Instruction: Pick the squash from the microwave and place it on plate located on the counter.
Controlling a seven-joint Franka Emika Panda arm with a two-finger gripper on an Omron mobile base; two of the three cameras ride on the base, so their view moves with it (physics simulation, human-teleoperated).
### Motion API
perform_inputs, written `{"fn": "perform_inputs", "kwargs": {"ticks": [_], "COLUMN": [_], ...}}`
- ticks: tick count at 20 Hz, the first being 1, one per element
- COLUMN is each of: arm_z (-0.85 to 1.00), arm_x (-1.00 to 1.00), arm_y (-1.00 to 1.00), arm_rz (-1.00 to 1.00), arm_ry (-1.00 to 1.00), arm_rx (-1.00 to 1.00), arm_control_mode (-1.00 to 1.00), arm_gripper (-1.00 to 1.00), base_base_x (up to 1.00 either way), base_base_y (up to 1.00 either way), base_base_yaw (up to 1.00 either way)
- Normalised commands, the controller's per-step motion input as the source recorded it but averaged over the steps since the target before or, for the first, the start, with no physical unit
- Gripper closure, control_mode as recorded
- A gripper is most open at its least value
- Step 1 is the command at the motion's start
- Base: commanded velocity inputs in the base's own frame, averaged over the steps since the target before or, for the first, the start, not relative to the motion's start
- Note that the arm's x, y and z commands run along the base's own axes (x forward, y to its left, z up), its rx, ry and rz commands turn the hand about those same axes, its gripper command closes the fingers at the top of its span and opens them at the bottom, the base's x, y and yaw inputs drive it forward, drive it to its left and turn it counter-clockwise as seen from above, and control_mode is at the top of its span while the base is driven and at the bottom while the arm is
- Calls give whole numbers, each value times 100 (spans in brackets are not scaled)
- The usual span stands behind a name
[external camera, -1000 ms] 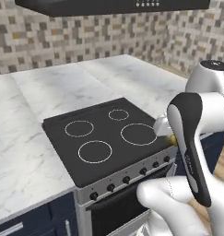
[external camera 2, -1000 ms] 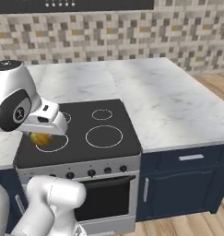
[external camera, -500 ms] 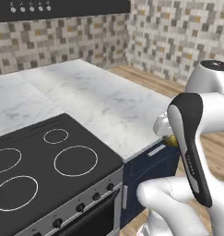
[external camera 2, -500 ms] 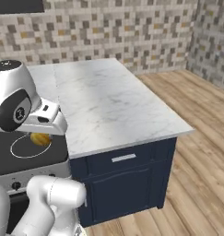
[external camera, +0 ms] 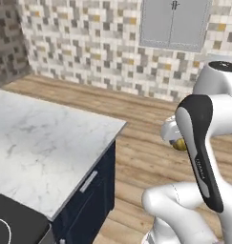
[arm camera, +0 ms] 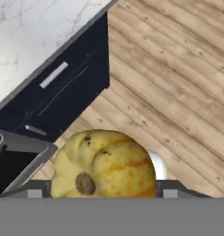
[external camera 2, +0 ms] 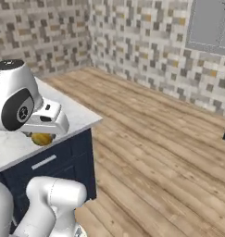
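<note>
The squash (arm camera: 104, 163), a ribbed yellow ball with orange streaks and a brown stem scar, sits large at the bottom of the hand view, held in my gripper (arm camera: 104, 193). From the base views the squash (external camera: 179, 144) peeks out under the white hand, and the squash (external camera 2: 41, 138) hangs just below the hand beside the counter's end. The white marble counter (external camera: 36, 143) lies to the left, and the counter (arm camera: 35, 27) shows at the hand view's top left above navy cabinets. The microwave and the plate are out of view.
Wood plank floor (external camera 2: 151, 139) stretches ahead to a mosaic tile wall (external camera: 89, 43) with a grey panel (external camera: 174, 21). A navy cabinet with a drawer handle (external camera: 89, 181) ends the counter run. A black stove corner (external camera: 7, 224) shows at lower left.
The whole scene has shifted: the base has turned right, so the stove and counter slid left and the wood floor and wall came into view. The squash stays held under the hand.
</note>
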Motion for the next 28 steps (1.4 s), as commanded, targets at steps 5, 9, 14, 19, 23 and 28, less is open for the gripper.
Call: {"fn": "perform_inputs", "kwargs": {"ticks": [5, 9, 14, 19, 23, 28], "arm_z": [0, 0, 0, 0, 0, 0], "arm_x": [0, 0, 0, 0, 0, 0], "arm_y": [0, 0, 0, 0, 0, 0], "arm_rz": [0, 0, 0, 0, 0, 0], "arm_ry": [0, 0, 0, 0, 0, 0], "arm_rx": [0, 0, 0, 0, 0, 0], "arm_control_mode": [100, 100, 100, 100, 100, 100], "arm_gripper": [100, 100, 100, 100, 100, 100], "base_base_x": [0, 7, 14, 27, 50, 36], "base_base_y": [-59, -58, -59, -49, -18, 4], "base_base_yaw": [-79, -77, -74, -71, -66, -74]}}
